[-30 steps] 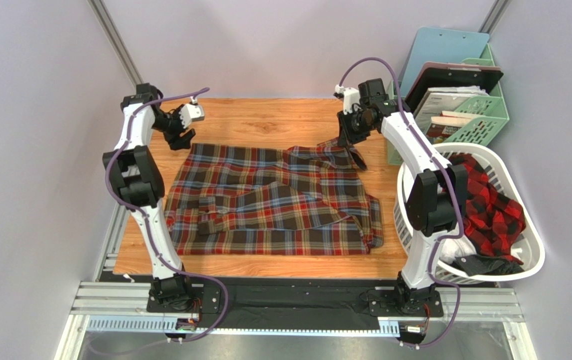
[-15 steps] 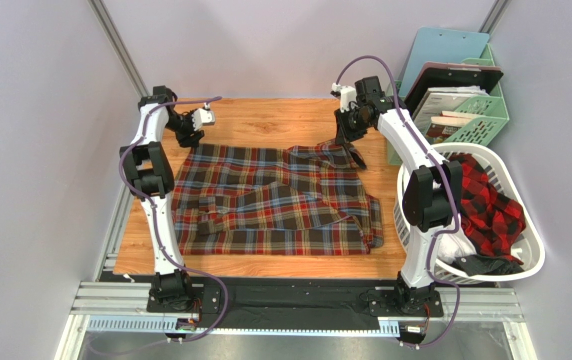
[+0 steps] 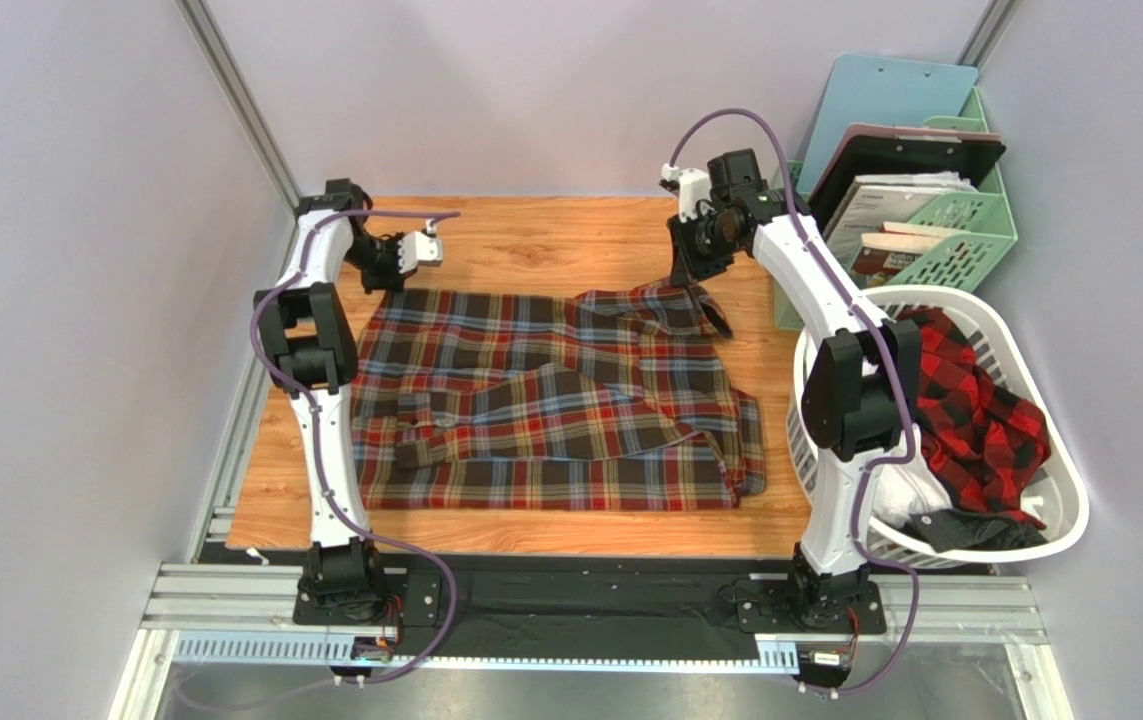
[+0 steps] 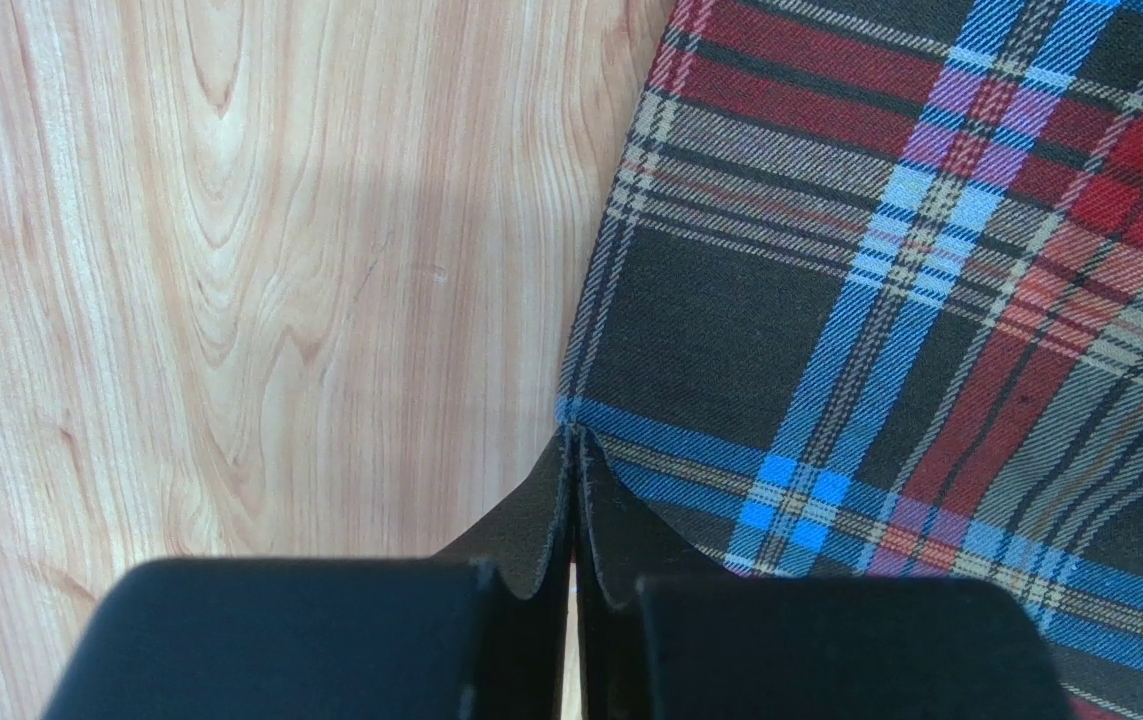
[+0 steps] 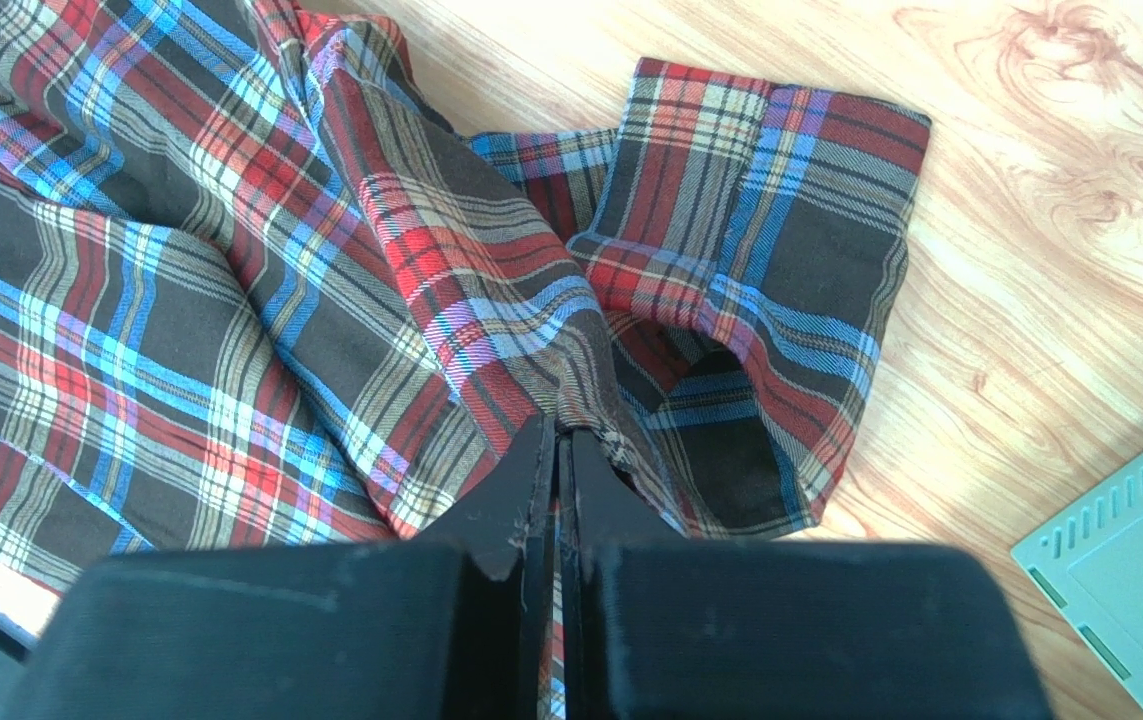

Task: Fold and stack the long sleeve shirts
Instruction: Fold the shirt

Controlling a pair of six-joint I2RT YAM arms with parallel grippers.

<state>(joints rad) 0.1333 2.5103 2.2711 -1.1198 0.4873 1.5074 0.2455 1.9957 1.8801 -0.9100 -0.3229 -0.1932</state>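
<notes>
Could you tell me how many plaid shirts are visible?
2: a dark brown-olive tartan flannel shirt spread on the wooden table, a red-and-black check shirt in the white plastic basket. Others may be hidden there.

Matt woven shirt [image 4: 908,300], wood-grain table [image 4: 232,270] (smooth, satin)

The end effector [image 5: 564,437] is closed, its tips pinching a raised ridge of the plaid shirt [image 5: 217,285]. The cloth spreads left of and beyond it; a folded band lies just beyond-right on the wooden bench [image 5: 1043,210]. A green basket [image 5: 1133,578] corner shows right.
</notes>
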